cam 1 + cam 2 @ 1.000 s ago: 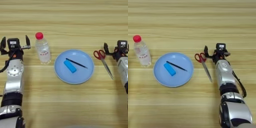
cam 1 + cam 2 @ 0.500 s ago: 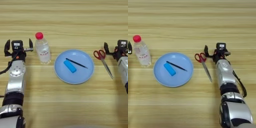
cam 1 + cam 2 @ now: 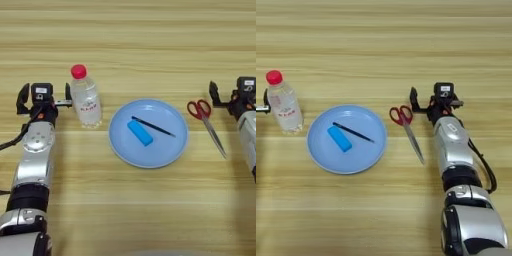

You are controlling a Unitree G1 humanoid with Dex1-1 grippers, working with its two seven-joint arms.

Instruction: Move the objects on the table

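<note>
Red-labelled bottle [image 3: 85, 102], lettering too small

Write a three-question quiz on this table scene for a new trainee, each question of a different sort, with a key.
1. True or false: the light-blue block and the thin black stick both lie in the blue plate.
2. Multiple choice: the bottle with the red cap stands A) in the plate, B) on the table beside the left gripper, C) next to the scissors.
3. Fill in: the red-handled scissors lie between the plate and the ____ gripper.

Key: 1 true; 2 B; 3 right.
</note>
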